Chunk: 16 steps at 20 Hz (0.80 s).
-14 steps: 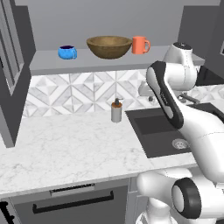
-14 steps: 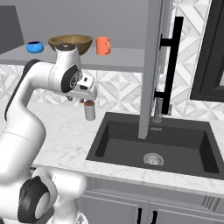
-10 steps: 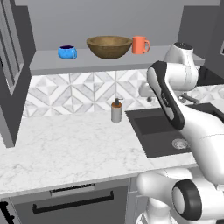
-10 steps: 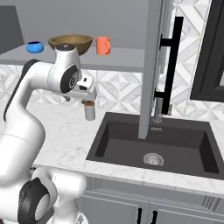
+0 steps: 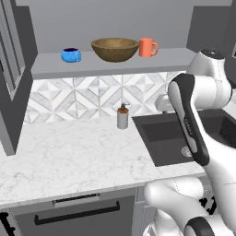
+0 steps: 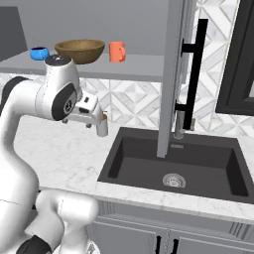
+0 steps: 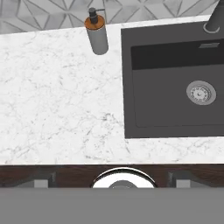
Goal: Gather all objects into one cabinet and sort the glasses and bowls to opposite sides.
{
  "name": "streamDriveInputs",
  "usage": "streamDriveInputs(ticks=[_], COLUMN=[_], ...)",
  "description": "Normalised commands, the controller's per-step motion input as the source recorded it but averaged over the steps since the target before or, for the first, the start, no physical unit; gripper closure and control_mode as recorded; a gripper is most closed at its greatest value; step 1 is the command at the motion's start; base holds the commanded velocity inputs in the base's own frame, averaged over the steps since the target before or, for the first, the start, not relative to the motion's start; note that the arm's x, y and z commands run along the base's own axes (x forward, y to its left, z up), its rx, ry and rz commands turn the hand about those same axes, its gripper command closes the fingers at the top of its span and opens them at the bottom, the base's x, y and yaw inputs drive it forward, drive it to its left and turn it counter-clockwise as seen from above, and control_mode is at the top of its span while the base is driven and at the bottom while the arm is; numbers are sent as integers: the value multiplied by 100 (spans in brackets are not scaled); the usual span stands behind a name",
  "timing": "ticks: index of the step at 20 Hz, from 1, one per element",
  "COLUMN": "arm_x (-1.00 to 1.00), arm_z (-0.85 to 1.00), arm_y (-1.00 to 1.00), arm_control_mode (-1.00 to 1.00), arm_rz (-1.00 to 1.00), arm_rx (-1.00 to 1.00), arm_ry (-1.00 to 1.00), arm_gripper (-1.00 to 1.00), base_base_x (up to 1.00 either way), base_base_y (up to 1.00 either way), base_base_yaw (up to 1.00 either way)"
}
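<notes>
Spanning the upper half of the left base view, the grey cabinet's shelf (image 5: 46, 64) carries three of the task's vessels in a row. In the right base view its tall grey door (image 6: 171, 74) stands open, edge-on, with the long black bar handle (image 6: 196, 69) running down its face.

The white marble counter (image 5: 69, 156) spreads below, with the black sink (image 7: 175, 83) set into it at 3 o'clock in the hand view; its round drain (image 7: 201, 92) lies near the middle of the basin.

The wooden bowl (image 5: 115, 48) sits upright mid-shelf, the widest vessel there. At its 3 o'clock, just beside it but apart, stands the orange mug (image 5: 147, 47), handle pointing right. At the bowl's 9 o'clock, further off, rests the squat blue mug (image 5: 71, 55). The right base view has the same row: blue mug (image 6: 39, 53), bowl (image 6: 80, 50), orange mug (image 6: 116, 51).

The grey soap dispenser (image 5: 122, 116) stands on the counter against the tiled wall, at 11 o'clock from the sink in the hand view (image 7: 97, 35).

The gripper (image 6: 94, 116) hangs at the end of the bent arm above the counter near the sink's left edge, looking straight down. Its fingers cannot be made out, so whether it is spread or closed cannot be told.
</notes>
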Motion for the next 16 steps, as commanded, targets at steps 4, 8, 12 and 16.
streamDriveInputs(ticks=[4, 8, 12, 16], arm_x=[-81, -61, -25, -11], arm_z=[26, 29, 41, 38], arm_y=[2, 8, 0, 0], arm_control_mode=[-100, -100, -100, -100], arm_rz=[-11, -15, -11, -1], arm_rx=[-1, -2, 0, -4], arm_ry=[-5, -1, 0, 0], arm_gripper=[-100, -100, -100, -100], base_base_x=[0, 0, 0, 0], base_base_y=[0, 0, 0, 0], base_base_yaw=[0, 0, 0, 0])
